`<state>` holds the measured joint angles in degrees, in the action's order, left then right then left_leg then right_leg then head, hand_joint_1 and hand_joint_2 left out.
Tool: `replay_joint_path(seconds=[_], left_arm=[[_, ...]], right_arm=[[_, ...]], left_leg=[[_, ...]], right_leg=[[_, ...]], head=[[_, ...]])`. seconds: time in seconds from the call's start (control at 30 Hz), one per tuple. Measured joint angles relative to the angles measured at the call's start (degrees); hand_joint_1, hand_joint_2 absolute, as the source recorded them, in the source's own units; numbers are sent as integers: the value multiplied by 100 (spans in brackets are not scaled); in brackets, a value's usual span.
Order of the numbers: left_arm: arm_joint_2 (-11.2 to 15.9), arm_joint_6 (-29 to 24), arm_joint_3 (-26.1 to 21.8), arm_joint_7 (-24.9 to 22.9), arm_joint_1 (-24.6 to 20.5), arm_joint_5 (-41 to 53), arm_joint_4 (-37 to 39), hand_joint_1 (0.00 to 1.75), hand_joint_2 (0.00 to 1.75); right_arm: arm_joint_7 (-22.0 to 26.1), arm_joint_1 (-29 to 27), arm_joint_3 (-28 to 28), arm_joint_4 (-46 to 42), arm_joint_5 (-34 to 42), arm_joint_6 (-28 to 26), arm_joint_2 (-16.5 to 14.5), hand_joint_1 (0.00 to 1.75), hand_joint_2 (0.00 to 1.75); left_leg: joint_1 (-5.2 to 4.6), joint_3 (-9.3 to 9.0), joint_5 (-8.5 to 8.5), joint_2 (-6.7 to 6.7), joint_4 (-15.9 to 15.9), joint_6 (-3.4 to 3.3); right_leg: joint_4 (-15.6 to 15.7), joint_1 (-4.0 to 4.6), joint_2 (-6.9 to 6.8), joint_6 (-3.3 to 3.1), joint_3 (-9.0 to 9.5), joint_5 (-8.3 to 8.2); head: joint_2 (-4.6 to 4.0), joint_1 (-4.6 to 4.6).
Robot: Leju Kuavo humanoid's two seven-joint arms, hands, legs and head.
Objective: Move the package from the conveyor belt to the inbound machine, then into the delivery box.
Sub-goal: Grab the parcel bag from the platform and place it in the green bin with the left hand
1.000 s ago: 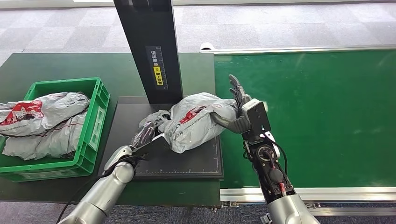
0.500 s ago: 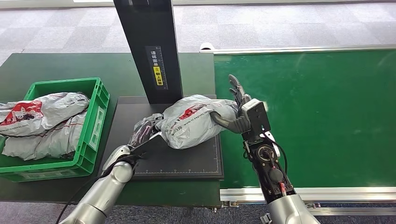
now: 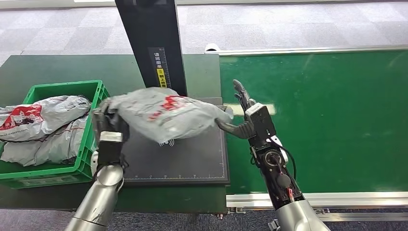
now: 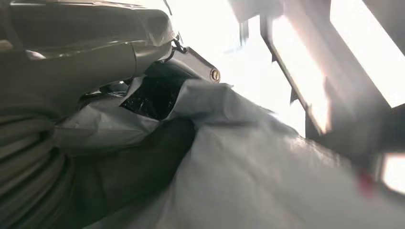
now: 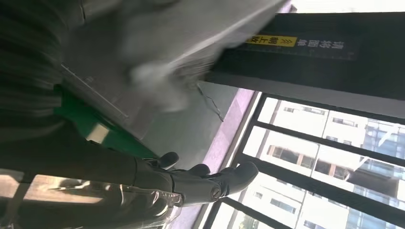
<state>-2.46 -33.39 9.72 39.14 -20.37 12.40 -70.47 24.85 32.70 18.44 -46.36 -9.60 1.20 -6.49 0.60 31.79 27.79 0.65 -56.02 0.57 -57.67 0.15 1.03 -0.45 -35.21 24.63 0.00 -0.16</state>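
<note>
I see the left hand (image 3: 109, 129) raised above the near left corner of the flat black scanning plate of the inbound machine (image 3: 192, 161). Its fingers grip one end of the crumpled grey plastic mailing package with red print (image 3: 163, 113). In the left wrist view the grey film (image 4: 267, 171) is bunched tight against the thumb. The package hangs in the air over the plate, stretched from the left hand toward the right side, and it looks blurred in the head view.

The right hand (image 3: 240, 113) stands at the right edge of the plate, beside the green conveyor belt (image 3: 327, 115). Its fingers are spread and hold nothing; the thumb points toward the package end, and I cannot tell if it touches it.

The green plastic delivery box (image 3: 96, 125) sits on the dark green desk (image 3: 43, 67) just left of the plate, with other grey packages (image 3: 41, 115) inside. The black upright column of the machine (image 3: 154, 43) rises behind the package.
</note>
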Motion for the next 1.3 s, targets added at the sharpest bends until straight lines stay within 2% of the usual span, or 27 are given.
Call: replay_joint_path(seconds=[0.03, 0.1, 0.33, 0.53, 0.63, 0.77, 0.93, 1.07, 1.17, 1.3], left_arm=[[27, -368, -79, 52, 24, -206, -305, 175, 175], [63, -579, -293, 76, 80, -430, -853, 175, 175], [-83, -577, -1024, 91, 299, -198, -2458, 175, 175], [-373, -575, -1737, 92, 379, 246, -3358, 175, 175], [-456, -574, -2032, 92, 389, 300, -3537, 175, 175], [-485, -569, -2401, -80, 267, 950, -3055, 175, 175], [-351, -571, -2910, -851, -108, 2639, -1526, 175, 175], [-292, -572, -3226, -1666, -266, 3870, -683, 175, 175], [-249, -574, -3341, -2091, -305, 4345, -297, 175, 175], [-211, -575, -3440, -2365, -338, 4793, -62, 175, 175]], right_arm=[[-18, -1, 24, 25, -82, 31, 10, 0, 175], [-45, 1, 96, 83, -242, 93, 27, 0, 175], [-189, 44, 295, 280, -570, 194, 37, 0, 175], [-270, 51, 343, 349, -751, 233, 38, 0, 175], [-302, 50, 355, 353, -820, 244, 39, 0, 175], [-329, 9, 359, 347, -928, 250, 40, 0, 175], [-345, -68, 359, 306, -1024, 261, 42, 0, 175], [-374, -79, 359, 296, -1077, 276, 45, 0, 175], [-386, -79, 357, 295, -1105, 289, 45, 0, 175], [-393, -79, 357, 295, -1113, 316, 46, 0, 175]], left_leg=[[0, 1, 0, 2, 0, 0], [1, 2, 0, 4, 1, 0], [0, 2, 0, 3, 1, 0], [-1, 1, 0, 2, 1, 0], [0, 0, 0, 3, 1, 0], [0, -6, -1, 4, 1, 1], [0, -11, -6, -8, 1, 2], [0, -11, -6, -5, 1, 2], [-1, -9, -5, -5, 1, 2], [-1, -6, -4, -4, 1, 2]], right_leg=[[0, 0, -1, 0, 0, 0], [0, 1, -3, 0, 0, 0], [0, 0, -3, 0, 1, 1], [0, -1, -3, 0, 1, 1], [0, -1, -4, 0, 0, 1], [1, 0, -4, -1, 4, 1], [0, 0, 3, -8, 6, -8], [-1, 0, 3, -8, 5, -8], [-1, 0, 4, -7, 4, -7], [0, 0, 3, -7, 3, -6]], head=[[0, 1], [0, -1], [0, 2], [0, 1], [0, 0], [-1, 1], [0, 1], [0, 1], [0, 2], [0, 2]])
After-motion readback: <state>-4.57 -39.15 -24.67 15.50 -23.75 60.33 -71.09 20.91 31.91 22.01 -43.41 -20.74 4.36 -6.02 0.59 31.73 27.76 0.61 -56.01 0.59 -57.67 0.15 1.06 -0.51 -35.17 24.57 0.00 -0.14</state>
